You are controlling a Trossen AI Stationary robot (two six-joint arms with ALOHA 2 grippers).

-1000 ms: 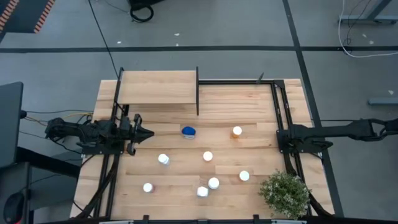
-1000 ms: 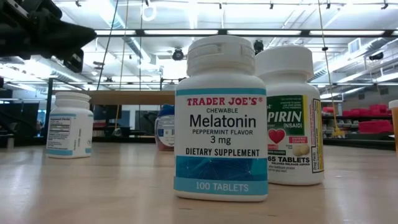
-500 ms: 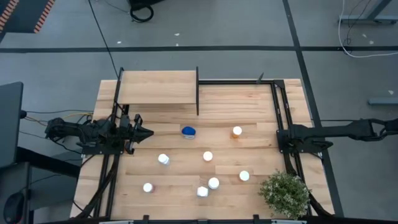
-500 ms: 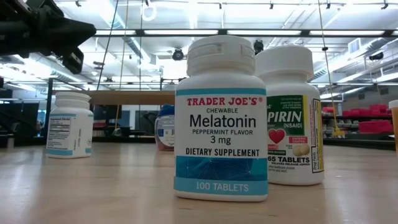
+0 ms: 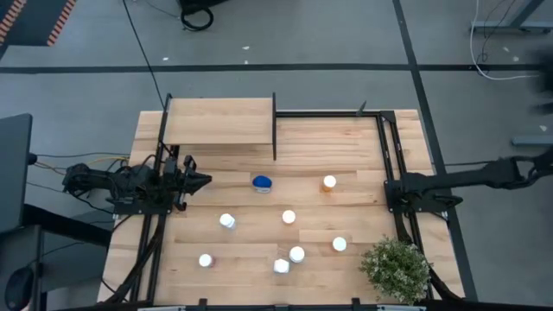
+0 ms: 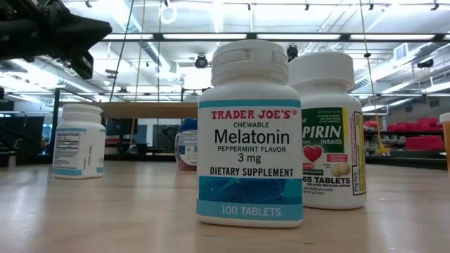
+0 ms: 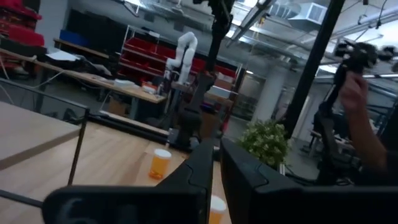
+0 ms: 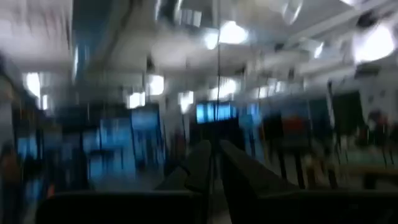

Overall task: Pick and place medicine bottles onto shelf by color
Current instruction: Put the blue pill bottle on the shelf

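High view: your left end effector (image 5: pixel 206 180) sits above the tabletop (image 5: pixel 346 147) at its left side, fingers together and gripping nothing, pointing toward the blue-topped bottle (image 5: pixel 262 182). The shelf (image 5: pixel 219 121) stands at the far left corner and carries no bottles. An orange bottle (image 5: pixel 329 182) stands right of the blue-topped one; six white-capped bottles (image 5: pixel 289 218) are scattered across the near half. Your right arm (image 5: pixel 467 181) is raised and swinging fast beyond the right edge, well away from the potted plant (image 5: pixel 396 268).

Low view: a melatonin bottle (image 6: pixel 249 133) stands upright in front, with an aspirin bottle (image 6: pixel 330 130) just behind to its right. A third white bottle (image 6: pixel 78 140) stands well apart at the left. The left end effector (image 6: pixel 84 31) hangs above it.

Left wrist view: the closed fingers (image 7: pixel 205 168) point across the tabletop toward the orange bottle (image 7: pixel 160 163) and the plant (image 7: pixel 267 142). A person's hand (image 7: pixel 354 93) shows in the room beyond.

Right wrist view: your right end effector (image 8: pixel 214 165) has its fingers together, gripping nothing; the background is blurred.
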